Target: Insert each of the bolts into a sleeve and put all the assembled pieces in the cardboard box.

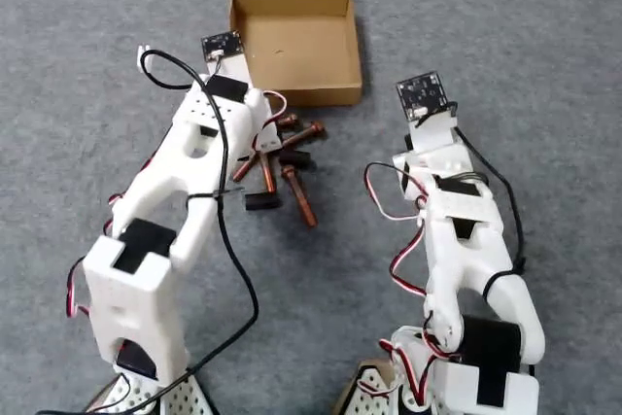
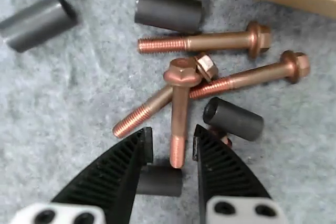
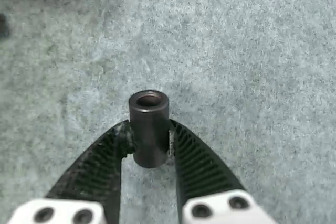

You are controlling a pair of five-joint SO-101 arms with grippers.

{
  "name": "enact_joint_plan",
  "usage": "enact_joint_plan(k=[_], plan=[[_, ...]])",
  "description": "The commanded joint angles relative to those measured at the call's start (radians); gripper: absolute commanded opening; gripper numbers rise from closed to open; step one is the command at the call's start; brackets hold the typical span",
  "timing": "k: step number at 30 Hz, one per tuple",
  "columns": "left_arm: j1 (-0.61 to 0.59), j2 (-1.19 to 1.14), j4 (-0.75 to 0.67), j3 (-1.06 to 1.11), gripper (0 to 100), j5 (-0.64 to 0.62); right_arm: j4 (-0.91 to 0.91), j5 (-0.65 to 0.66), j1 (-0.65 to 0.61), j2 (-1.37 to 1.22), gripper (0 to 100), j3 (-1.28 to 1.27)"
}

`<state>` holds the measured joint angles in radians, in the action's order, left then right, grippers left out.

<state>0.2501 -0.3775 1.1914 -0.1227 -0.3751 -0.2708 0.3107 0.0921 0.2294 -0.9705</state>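
**Op A:** Status of the cardboard box?

**Op B:** It sat open side up on the grey mat, at the far edge. Inside we saw bare cardboard floor. Every bolt and sleeve we could see lay outside it, piled just in front of its near wall.

**Op A:** L side?

**Op B:** The left gripper hung over the pile, fingers apart, gripping nothing. Bolt 1 lay w/ its threaded end between the fingers, a gap each side, its head pointing away. It crossed over bolt 2. Bolt 3 and bolt 4 lay beyond, nearer the box. Sleeve A lay between the fingers, near bolt 1's tip. Sleeve B lay just beside one finger. Sleeve C and sleeve D lay farther out.

**Op A:** R side?

**Op B:** The right gripper was closed on the held sleeve, which stood upright w/ its bore toward the wrist cam, well apart from the pile. We could not tell whether it touched the mat.
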Motion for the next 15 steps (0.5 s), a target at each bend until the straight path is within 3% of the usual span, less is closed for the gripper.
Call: enact_joint_plan(k=[1,12,15], plan=[[0.005,-0.041,-0.015,-0.086,14,0.028,0.021,-0.009,-0.007,0.002,0.1,0.038],[-0.014,-0.219,-0.009,-0.322,13,0.028,0.021,-0.009,-0.007,0.002,0.2,0.038],[-0.044,-0.259,-0.008,-0.333,7,0.037,0.023,-0.009,-0.005,0.002,0.2,0.038]])
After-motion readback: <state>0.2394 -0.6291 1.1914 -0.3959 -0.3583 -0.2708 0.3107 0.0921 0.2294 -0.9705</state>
